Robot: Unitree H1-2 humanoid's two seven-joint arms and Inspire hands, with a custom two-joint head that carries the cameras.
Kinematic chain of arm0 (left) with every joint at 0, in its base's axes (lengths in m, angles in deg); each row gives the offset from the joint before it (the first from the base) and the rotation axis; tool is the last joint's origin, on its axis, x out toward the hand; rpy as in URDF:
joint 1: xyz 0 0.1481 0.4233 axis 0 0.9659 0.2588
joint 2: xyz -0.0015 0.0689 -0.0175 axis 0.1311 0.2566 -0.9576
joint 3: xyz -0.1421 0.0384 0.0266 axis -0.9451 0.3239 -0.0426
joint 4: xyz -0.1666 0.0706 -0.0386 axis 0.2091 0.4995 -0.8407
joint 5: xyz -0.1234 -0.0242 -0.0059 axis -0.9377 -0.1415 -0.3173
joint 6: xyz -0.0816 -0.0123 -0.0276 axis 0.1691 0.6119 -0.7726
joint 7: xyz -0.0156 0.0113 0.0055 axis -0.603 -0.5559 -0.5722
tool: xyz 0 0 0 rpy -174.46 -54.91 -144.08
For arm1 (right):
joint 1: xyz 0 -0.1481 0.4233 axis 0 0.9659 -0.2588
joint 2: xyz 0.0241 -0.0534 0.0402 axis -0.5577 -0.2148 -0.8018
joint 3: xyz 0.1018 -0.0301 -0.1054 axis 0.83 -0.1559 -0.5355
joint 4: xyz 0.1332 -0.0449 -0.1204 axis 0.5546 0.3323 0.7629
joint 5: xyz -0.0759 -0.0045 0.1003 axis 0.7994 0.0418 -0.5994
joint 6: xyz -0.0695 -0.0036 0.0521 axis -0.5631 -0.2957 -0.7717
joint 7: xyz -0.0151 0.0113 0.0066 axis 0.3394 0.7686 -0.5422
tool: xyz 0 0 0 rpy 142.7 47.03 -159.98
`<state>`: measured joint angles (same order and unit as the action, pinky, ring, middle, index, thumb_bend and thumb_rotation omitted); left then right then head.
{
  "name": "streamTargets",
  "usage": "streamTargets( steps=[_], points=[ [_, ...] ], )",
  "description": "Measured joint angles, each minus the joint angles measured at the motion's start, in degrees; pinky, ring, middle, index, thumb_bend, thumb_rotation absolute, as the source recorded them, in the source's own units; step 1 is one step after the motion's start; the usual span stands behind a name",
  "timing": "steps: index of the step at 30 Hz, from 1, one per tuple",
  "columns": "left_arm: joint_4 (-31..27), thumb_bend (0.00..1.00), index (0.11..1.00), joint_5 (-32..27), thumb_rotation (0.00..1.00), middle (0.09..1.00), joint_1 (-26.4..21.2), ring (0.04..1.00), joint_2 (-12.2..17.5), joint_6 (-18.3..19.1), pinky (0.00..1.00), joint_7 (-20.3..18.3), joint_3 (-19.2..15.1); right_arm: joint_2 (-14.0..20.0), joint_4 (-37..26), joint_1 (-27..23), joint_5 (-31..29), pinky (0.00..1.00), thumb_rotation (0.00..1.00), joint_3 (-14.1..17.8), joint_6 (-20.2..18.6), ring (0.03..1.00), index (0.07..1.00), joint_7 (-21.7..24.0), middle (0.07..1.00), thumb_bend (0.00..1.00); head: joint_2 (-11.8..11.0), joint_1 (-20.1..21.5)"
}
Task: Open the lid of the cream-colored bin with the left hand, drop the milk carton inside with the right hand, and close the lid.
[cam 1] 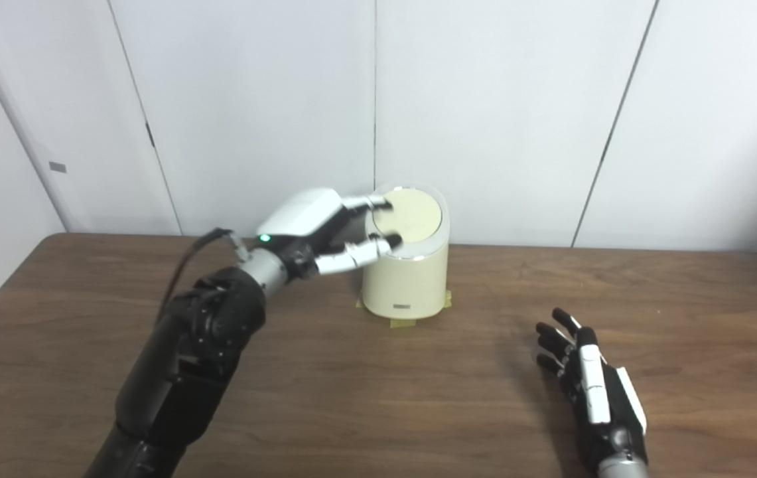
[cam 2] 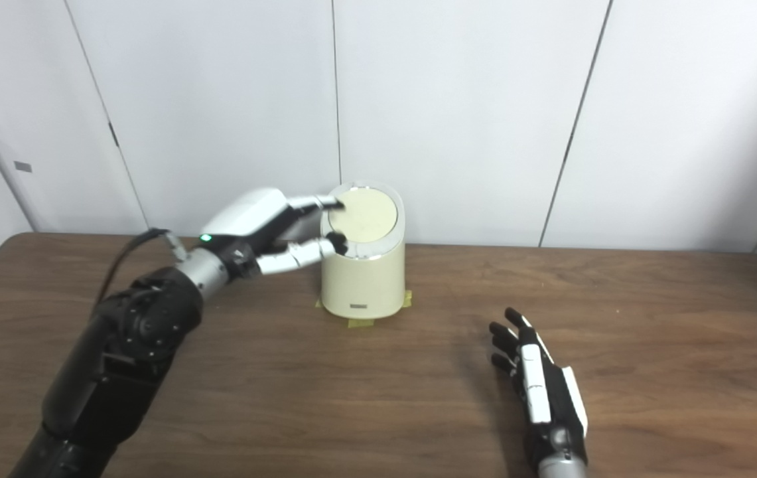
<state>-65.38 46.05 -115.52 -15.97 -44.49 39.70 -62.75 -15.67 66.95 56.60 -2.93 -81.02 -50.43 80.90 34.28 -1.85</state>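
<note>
The cream-colored bin [cam 1: 406, 272] stood toward the back of the brown worktop [cam 1: 378, 398], close to the white wall panels [cam 1: 497, 99], with bits of yellow tape [cam 1: 402, 324] showing at its base. Its round lid [cam 1: 409, 215] lay flat and closed inside the shiny rim.

The left hand [cam 1: 325, 229] reached in from the side at the top of the bin. Its fingers [cam 1: 371, 202] were spread, some lying at the far-left edge of the lid and another part of the hand resting against the near rim, so the hand bracketed the left side of the top without clearly gripping anything. Whether it was pressing on the lid could not be told.

The right hand [cam 2: 537, 385] hung low over the worktop, well apart from the bin to the right and nearer the camera. Its fingers were spread and held nothing.

No milk carton was visible in either view, neither on the worktop nor in a hand.

Judging by this, one of two things held: either the task stood at its opening step, with the lid yet to be lifted, or the carton was already inside and the lid had just been shut. The pictures alone did not settle which.
</note>
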Motion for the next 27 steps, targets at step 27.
streamTargets(
  steps=[27],
  points=[
    [-6.69,0.38,0.911,-26.93,1.00,0.932,27.49,0.935,-13.67,3.90,0.91,16.20,-12.58,0.06,0.01,-0.35,-0.08,0.83,0.98,-0.14,0.30,0.875,0.896,0.77,0.841,0.55,-0.09,0.35]
  ],
)
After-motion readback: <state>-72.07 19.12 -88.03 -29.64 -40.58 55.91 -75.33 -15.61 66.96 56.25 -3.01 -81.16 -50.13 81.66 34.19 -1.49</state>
